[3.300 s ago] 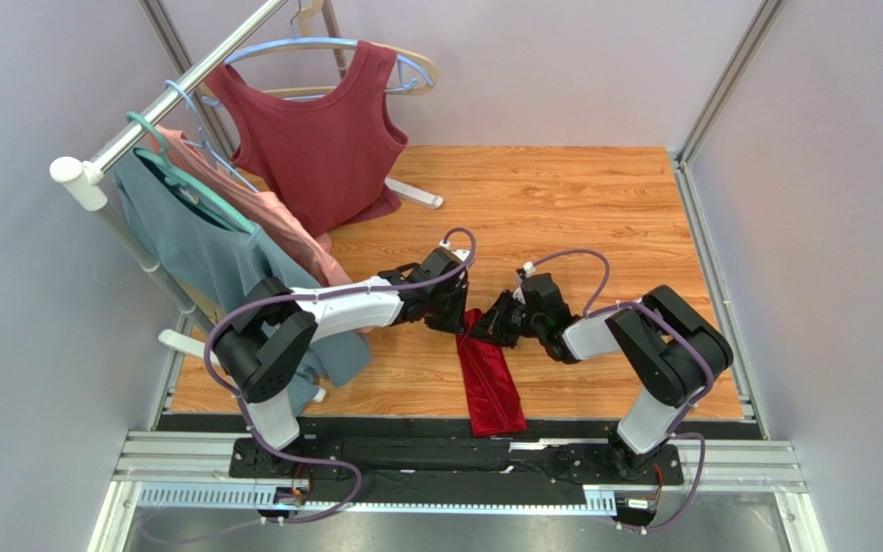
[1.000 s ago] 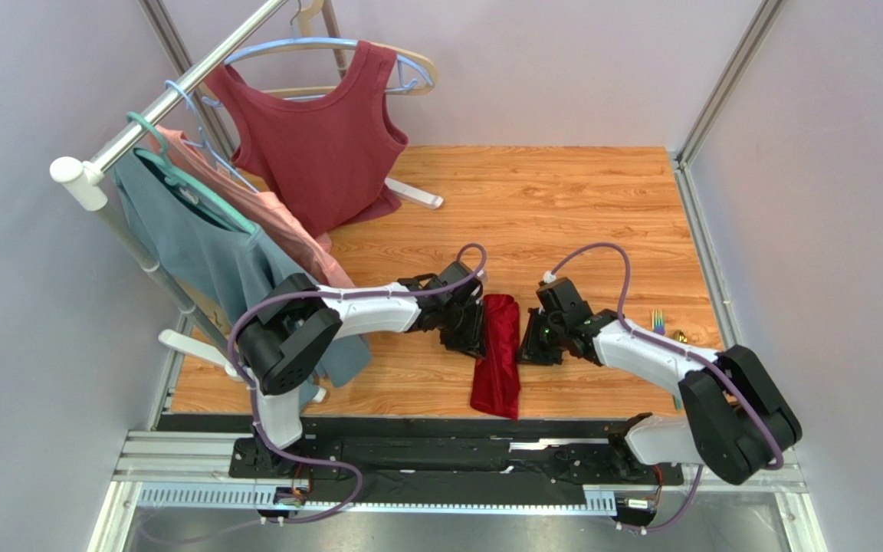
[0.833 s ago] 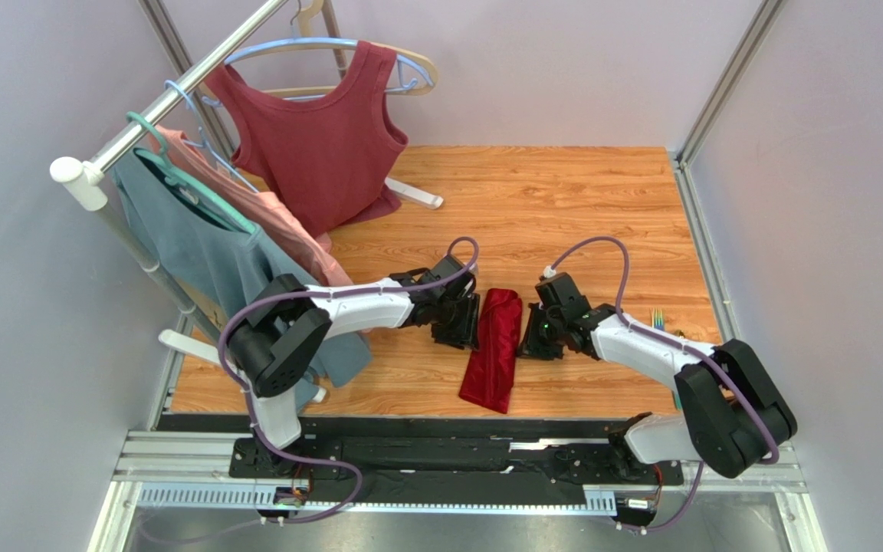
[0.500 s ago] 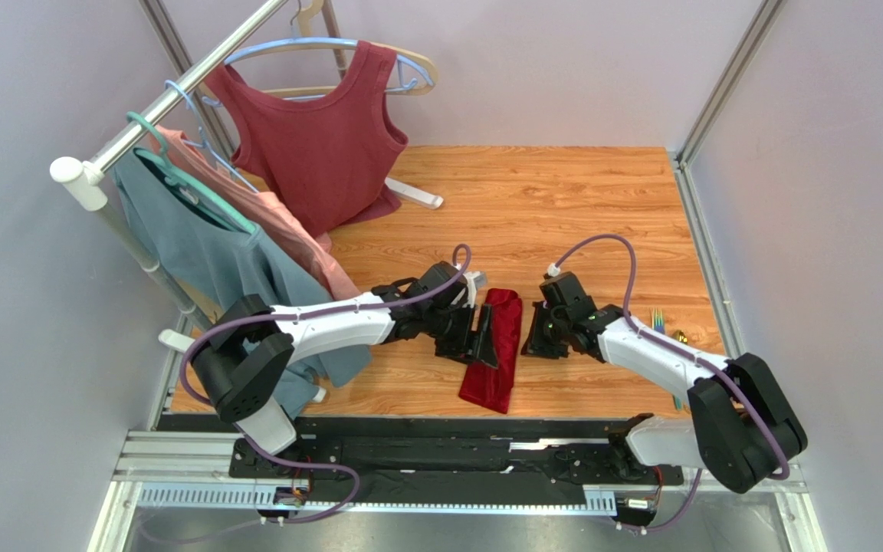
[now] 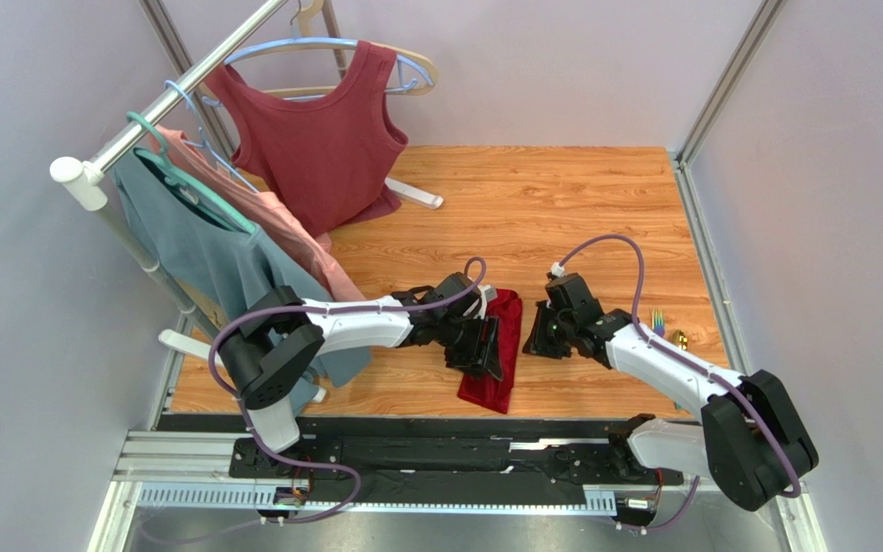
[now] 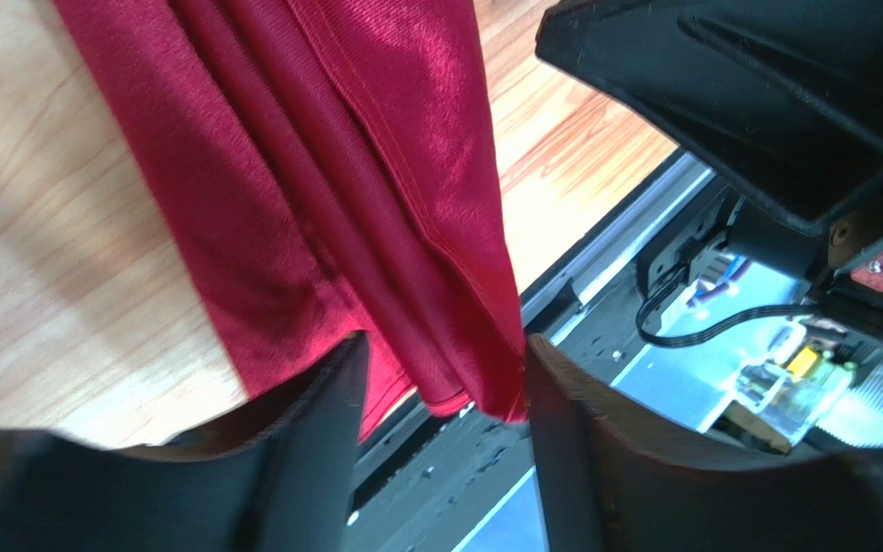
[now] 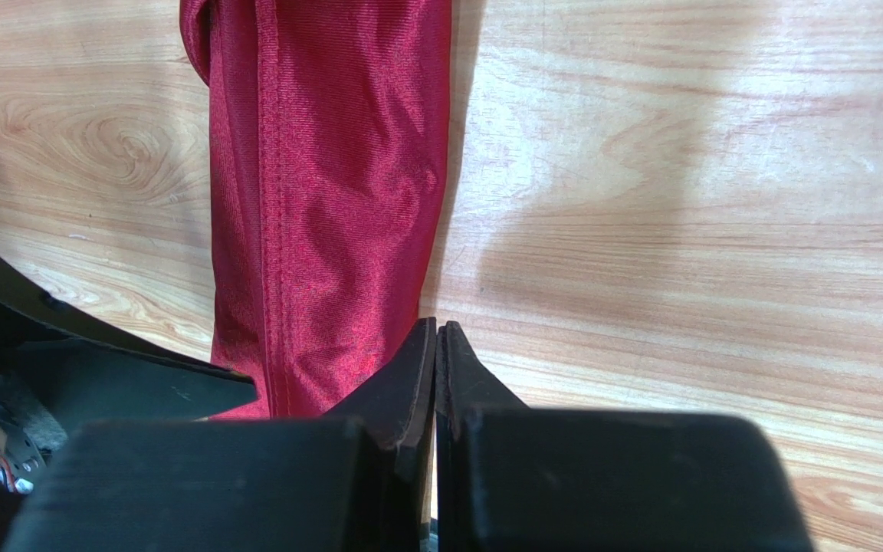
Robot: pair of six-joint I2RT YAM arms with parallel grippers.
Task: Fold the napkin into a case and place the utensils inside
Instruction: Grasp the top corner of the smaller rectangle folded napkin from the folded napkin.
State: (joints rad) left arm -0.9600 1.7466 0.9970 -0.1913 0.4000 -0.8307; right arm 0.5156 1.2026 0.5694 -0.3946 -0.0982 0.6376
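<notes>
The shiny crimson cloth napkin lies folded narrow by the wooden table's near edge under the open left gripper, right gripper shut empty beside it, slim multicoloured utensils not yet inside.

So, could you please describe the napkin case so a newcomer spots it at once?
On the wooden table, look where the left gripper and the right gripper nearly meet. The case is the narrow cloth oblong lying flat there; unlike the hanging maroon top, it is bright, shiny crimson.
</notes>
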